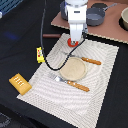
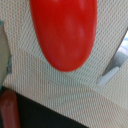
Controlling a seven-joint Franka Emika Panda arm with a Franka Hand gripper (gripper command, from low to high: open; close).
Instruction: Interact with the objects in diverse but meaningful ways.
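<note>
The red round tomato [image 1: 73, 44] lies on the beige placemat [image 1: 105, 85] near its far edge. My gripper [image 1: 74, 40] hangs right over it, open, with the tomato [image 2: 64, 32] between the fingers; one pale fingertip [image 2: 111, 75] shows beside it without touching. The small yellow block [image 1: 40, 54] sits at the mat's edge on the exterior view's left. The orange-yellow ridged pastry [image 1: 20, 83] lies on the dark table further left. The thin dark-brown sausage [image 1: 49, 35] lies just off the mat to the left of the gripper and also shows in the wrist view [image 2: 9, 109].
A tan plate [image 1: 75, 69] sits mid-mat, with an orange-handled knife [image 1: 90, 61] behind it and a fork [image 1: 74, 83] in front. Grey pots [image 1: 96, 15] stand on a brown board [image 1: 112, 30] at the back. A black cable [image 1: 45, 30] hangs beside the arm.
</note>
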